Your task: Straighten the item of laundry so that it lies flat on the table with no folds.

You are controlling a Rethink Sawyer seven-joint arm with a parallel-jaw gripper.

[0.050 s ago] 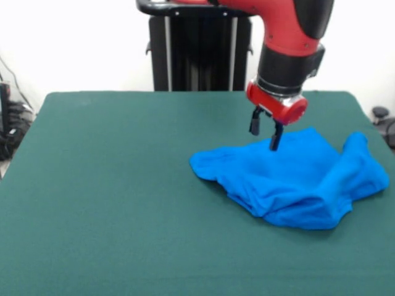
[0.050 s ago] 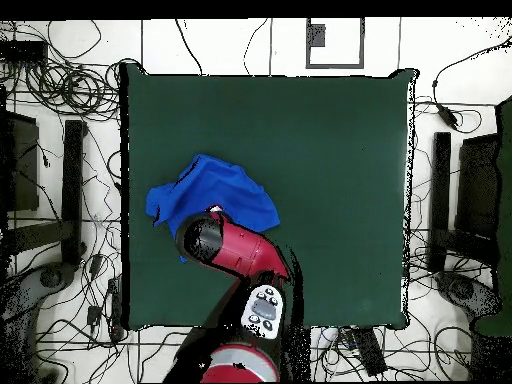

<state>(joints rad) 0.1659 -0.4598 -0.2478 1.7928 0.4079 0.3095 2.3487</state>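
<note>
The table (image 1: 111, 185) is the largest thing here, its dark green felt-like top filling most of the front view and standing as a broad rectangle in the overhead view, with pale floor and tangled black cables (image 2: 60, 85) round its edges. Next in size is the red and black arm (image 1: 290, 37), which comes down from above in the front view and, seen from overhead, reaches from the bottom edge of the table toward the cloth, covering part of it. Behind the arm in the front view stands a black pedestal (image 1: 197, 52) against a white wall. The item of laundry (image 1: 296, 182) is a bright blue T-shirt lying on the tabletop, toward the right side in the front view and toward the left side in the overhead view, inside the table's edges. It is not flat: it is bunched and rumpled, with soft ridges running across it, a raised fold at its right end in the front view and a doubled-over hem along the near edge. The smallest part is the gripper (image 1: 265, 132), hanging below a red wrist collar over the shirt's far edge. Its two dark fingers (image 1: 276, 137) stand apart with a clear gap between them, so the claw is released and grasps nothing; one fingertip reaches down to the blue fabric, but whether it touches cannot be told. No container shows in either view.
</note>
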